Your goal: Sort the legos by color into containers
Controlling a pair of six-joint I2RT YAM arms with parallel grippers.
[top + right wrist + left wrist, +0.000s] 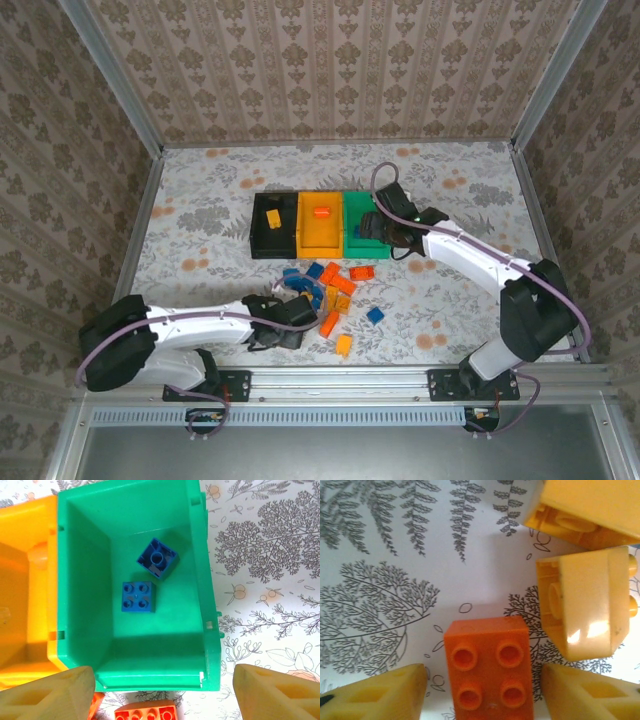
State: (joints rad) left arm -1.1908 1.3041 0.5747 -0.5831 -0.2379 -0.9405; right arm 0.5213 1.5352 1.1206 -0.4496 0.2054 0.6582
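A red-orange lego [489, 665] lies studs-up on the table between the fingers of my left gripper [485, 690]. The jaws are open, with a narrow gap on each side of it. Two yellow legos [585, 610] lie just to its right. My right gripper [165, 690] hangs open and empty over the near edge of the green container [85, 590], which holds two blue legos [138, 596]. In the top view the black [256, 232], yellow-orange [320, 235] and green [356, 240] containers stand in a row. Loose legos [335, 285] lie in front of them.
The black container holds a yellow brick [273, 216] and the yellow-orange one a red-orange brick [321, 211]. A red-orange brick [147, 712] lies just in front of the green container. Metal frame rails and patterned walls bound the table.
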